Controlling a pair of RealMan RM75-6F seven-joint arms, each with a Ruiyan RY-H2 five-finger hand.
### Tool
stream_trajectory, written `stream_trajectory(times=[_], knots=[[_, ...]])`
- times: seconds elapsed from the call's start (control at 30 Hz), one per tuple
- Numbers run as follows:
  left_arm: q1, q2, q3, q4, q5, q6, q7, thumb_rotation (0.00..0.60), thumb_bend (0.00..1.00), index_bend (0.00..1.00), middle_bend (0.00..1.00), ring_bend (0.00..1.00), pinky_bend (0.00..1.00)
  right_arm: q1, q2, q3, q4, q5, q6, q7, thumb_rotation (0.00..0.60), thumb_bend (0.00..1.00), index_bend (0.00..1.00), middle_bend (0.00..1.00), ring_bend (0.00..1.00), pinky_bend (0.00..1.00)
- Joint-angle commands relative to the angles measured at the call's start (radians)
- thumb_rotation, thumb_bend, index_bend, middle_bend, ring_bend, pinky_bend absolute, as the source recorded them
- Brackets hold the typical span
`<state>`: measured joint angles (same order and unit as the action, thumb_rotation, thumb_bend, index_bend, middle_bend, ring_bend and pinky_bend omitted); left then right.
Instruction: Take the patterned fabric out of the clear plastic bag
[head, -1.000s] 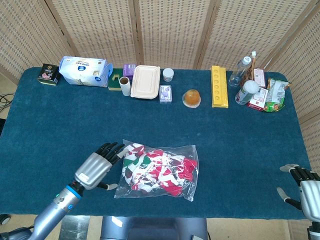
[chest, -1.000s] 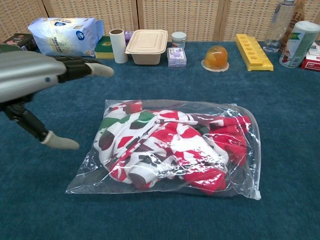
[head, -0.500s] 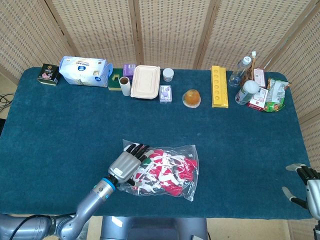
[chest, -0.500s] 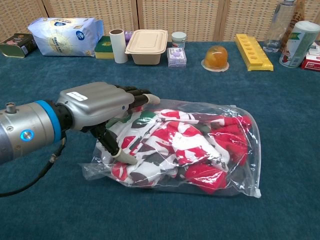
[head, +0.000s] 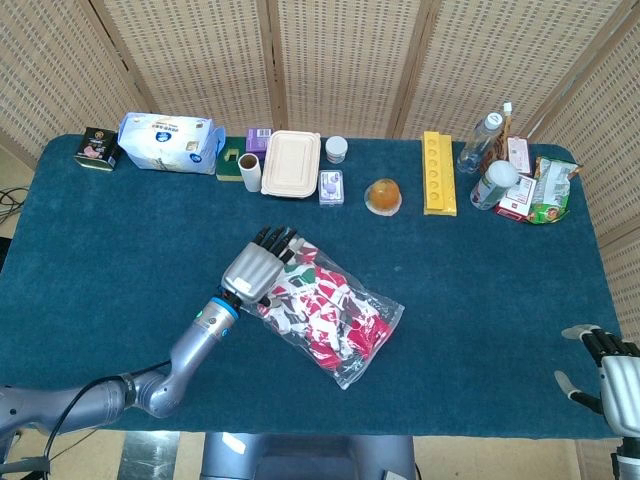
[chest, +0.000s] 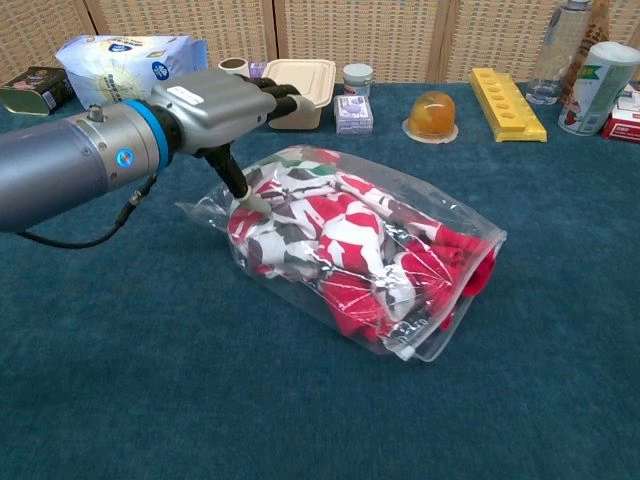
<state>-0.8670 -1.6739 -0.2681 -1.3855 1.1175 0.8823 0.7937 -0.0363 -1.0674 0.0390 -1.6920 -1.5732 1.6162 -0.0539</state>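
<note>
**Left hand presses on one end of the bag, fabric is inside**

In the lower right corner of the head view, the right hand (head: 610, 375) is at the near edge of the table (head: 120, 250). Its fingers are apart and it holds nothing. The chest view does not show this hand.

A little farther in, near the middle of both views, the clear plastic bag (chest: 440, 270) lies on the blue table cloth. It lies diagonally, from the upper left to the lower right of the frame. The patterned fabric (chest: 340, 235), in red, white, green and dark colours, is inside the bag and fills most of it. No part of the fabric is seen outside the plastic.

The left hand (head: 255, 270) is on the upper left end of the bag. In the chest view the thumb presses into the plastic from the side and the other fingers reach over the top of this end, but the hand is open and does not grip the bag. This end looks a bit higher than the other end, which rests on the table.

Along the far edge of the table, at the top of the frame, there is a row of things: a dark tin (head: 97, 147), a blue and white package (head: 168, 142), a beige lidded box (head: 291, 163), an orange dome-shaped thing (head: 383, 196), a yellow tray (head: 438, 172) and a clear bottle (head: 480, 142).
</note>
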Motion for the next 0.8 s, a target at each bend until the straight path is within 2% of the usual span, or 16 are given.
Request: stream_trajectory(times=[0.03,0.13,0.23,0.4,0.5,0.6,0.8], knots=[[-0.018,0.06,-0.031,-0.036,-0.008,-0.042,-0.095,0.561,0.06,0.0,0.02,0.0,0.1,0.0,0.001,0.001,-0.017,-0.006,0.005,-0.018,0.6,0.26,0.35,0.34,0.38,0.4],[0.0,0.161,-0.029,-0.139,-0.008,-0.076,-0.17,0.568,0.06,0.0,0.02,0.0,0.1,0.0,0.003,0.002,-0.023,-0.007,0.004,-0.024,0.6,0.26,0.35,0.34,0.38,0.4],[0.029,0.303,-0.015,-0.275,0.033,-0.117,-0.279,0.57,0.06,0.0,0.02,0.0,0.1,0.004,0.007,0.004,-0.026,-0.007,0.0,-0.026,0.6,0.26,0.35,0.34,0.38,0.4],[0.048,0.437,0.01,-0.367,0.166,-0.141,-0.418,0.569,0.06,0.0,0.02,0.0,0.1,0.008,0.006,0.009,-0.025,-0.003,-0.005,-0.024,0.6,0.26,0.35,0.34,0.38,0.4],[0.026,0.462,0.025,-0.364,0.213,-0.182,-0.473,0.564,0.06,0.0,0.02,0.0,0.1,0.01,0.005,0.009,-0.024,-0.004,-0.007,-0.02,0.6,0.26,0.35,0.34,0.38,0.4],[-0.027,0.441,0.037,-0.334,0.221,-0.25,-0.49,0.566,0.05,0.0,0.02,0.0,0.09,0.009,0.003,0.007,-0.02,-0.006,-0.007,-0.016,0.6,0.26,0.35,0.34,0.38,0.4],[-0.135,0.341,0.047,-0.243,0.21,-0.336,-0.466,0.565,0.02,0.0,0.02,0.0,0.08,0.0,0.007,0.01,-0.015,0.002,0.006,-0.007,0.6,0.26,0.35,0.34,0.38,0.4]])
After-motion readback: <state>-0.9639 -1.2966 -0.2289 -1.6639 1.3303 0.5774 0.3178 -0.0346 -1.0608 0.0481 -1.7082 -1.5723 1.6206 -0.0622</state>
